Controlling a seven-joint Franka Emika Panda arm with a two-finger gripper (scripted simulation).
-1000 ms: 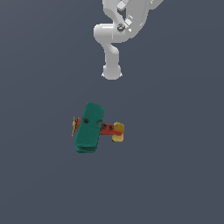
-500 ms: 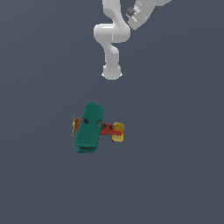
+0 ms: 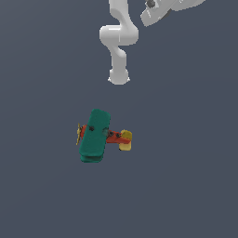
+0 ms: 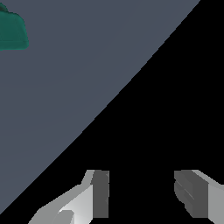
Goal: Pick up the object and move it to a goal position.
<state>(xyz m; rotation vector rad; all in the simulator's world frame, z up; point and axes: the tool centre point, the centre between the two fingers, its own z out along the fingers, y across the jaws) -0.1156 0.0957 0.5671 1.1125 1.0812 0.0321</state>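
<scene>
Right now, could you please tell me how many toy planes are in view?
1. The toy biplane lies on the grey floor below the arm's base, propeller toward the exterior view's left. The wrist view catches only a wing edge.

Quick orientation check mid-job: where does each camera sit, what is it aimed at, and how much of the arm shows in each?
Exterior view: high above, looking steeply down on the grey floor and the toy biplane; the white arm enters from the frame's top, gripper partly out of frame.
Wrist view: on the wrist, looking past the open gripper; both fingers show, floor and black void beyond.
Shared: the biplane; only a teal wing edge shows in the wrist view.
</scene>
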